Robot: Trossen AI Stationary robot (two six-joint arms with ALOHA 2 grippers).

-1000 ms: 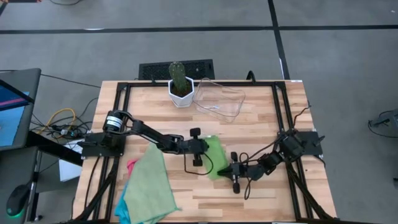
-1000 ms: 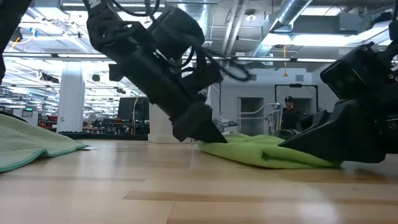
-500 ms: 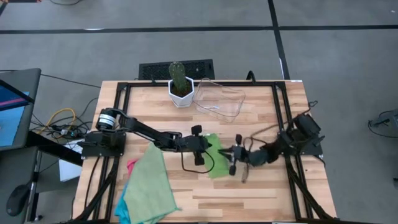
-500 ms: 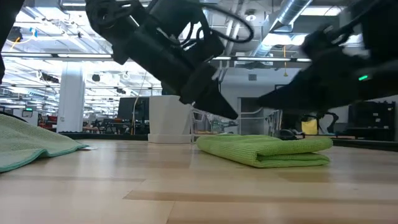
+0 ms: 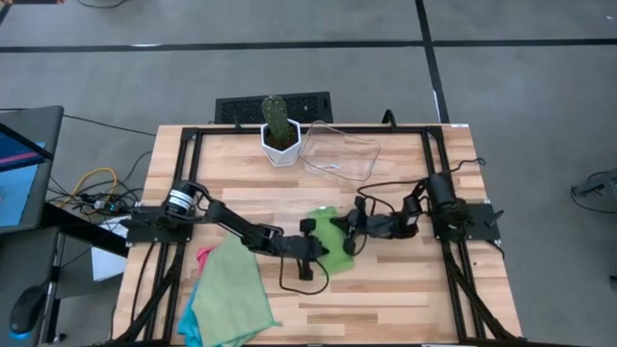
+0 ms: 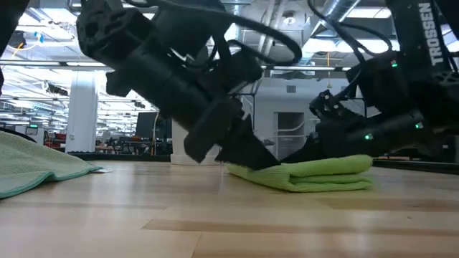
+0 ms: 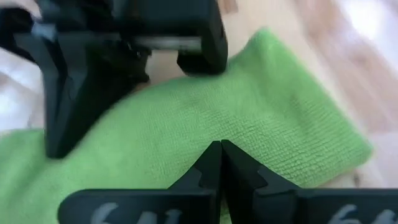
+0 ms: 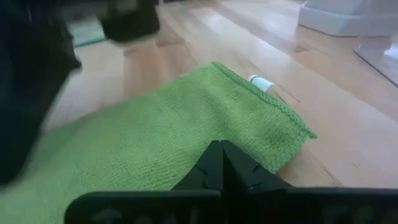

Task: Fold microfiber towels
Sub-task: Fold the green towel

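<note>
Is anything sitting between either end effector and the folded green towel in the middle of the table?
Nothing visible. The left end effector and right end effector, both shut, are right at the folded green towel from opposite sides. The plant pot and clear tray stand apart at the far edge.

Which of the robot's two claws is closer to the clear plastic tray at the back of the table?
The right gripper: it sits at the folded green towel's far end, toward the tray. The left gripper sits farther forward.
</note>
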